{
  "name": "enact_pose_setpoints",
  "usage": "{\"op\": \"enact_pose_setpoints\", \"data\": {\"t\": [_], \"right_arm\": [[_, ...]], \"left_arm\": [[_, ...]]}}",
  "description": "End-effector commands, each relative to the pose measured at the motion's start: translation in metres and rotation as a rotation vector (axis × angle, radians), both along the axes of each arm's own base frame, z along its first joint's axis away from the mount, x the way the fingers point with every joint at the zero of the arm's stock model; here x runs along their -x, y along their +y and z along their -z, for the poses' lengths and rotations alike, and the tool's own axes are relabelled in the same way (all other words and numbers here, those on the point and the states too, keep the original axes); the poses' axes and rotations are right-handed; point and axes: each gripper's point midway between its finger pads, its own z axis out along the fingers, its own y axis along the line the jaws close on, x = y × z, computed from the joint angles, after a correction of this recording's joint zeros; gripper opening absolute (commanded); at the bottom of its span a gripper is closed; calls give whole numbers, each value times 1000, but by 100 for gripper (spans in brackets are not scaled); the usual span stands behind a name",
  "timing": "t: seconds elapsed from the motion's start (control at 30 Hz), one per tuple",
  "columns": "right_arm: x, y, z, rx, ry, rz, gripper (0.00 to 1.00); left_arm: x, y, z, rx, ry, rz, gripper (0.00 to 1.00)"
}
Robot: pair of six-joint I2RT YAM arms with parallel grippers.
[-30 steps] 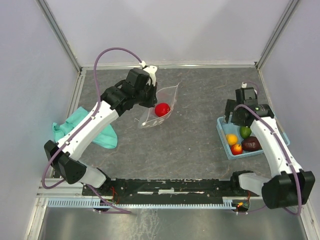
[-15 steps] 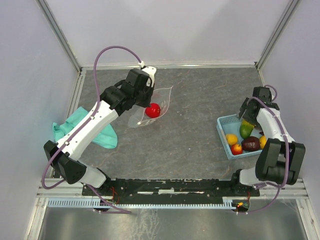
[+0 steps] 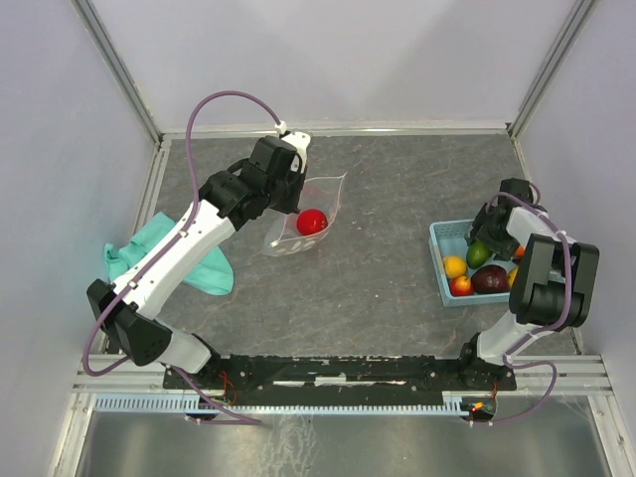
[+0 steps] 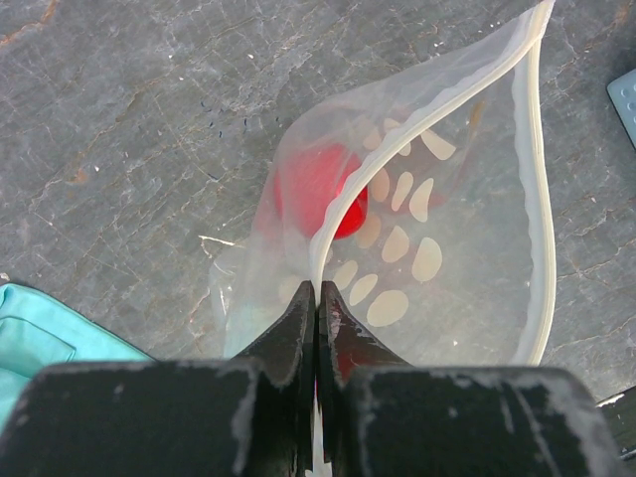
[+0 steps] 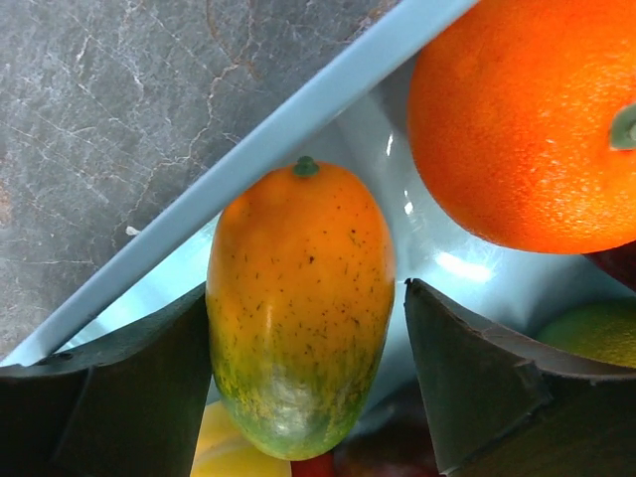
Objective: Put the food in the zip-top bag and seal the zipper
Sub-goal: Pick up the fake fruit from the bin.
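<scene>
The zip-top bag (image 3: 323, 202) lies open at the table's back left with a red fruit (image 3: 312, 221) inside. My left gripper (image 3: 291, 202) is shut on the bag's rim; in the left wrist view its fingertips (image 4: 318, 290) pinch the whitish zipper (image 4: 538, 169) strip, with the red fruit (image 4: 310, 187) beyond. The rest of the food sits in the blue basket (image 3: 444, 234): green (image 3: 478, 253), orange-yellow (image 3: 454, 265), red (image 3: 460, 286) and dark purple (image 3: 494, 279) pieces. My right gripper (image 5: 306, 290) is open, its jaws on either side of an orange-green fruit (image 5: 298, 298), beside an orange (image 5: 527, 119).
A teal cloth (image 3: 149, 248) lies at the left edge under my left arm, and its corner shows in the left wrist view (image 4: 40, 343). The basket's blue rim (image 5: 298, 129) runs diagonally just above the right fingers. Metal frame rails border the table.
My right arm swung right and dropped into the basket, and the basket slid slightly left. My left gripper kept its hold, and the bag and red fruit shifted a little.
</scene>
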Motion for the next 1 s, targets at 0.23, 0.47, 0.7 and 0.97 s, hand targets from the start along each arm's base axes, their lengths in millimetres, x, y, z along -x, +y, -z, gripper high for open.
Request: {"op": "enact_pose_setpoints", "data": {"t": [0.23,0.47,0.7,0.97], "right_arm": [[-10,1,-10,-6,-88,-14,64],[-10,8,-45,-21,-200,5,50],[3,18,-82,-24,-298,-1,47],[6,55,-134,-62,-464,-61,45]], "left_arm": [[-3,1,-17,19,-46,10,3],[0,-6,-11,35,-18,33,3],[3,-17,-16,93,-6,60,3],[4,-30,-9,148,38,67,3]]}}
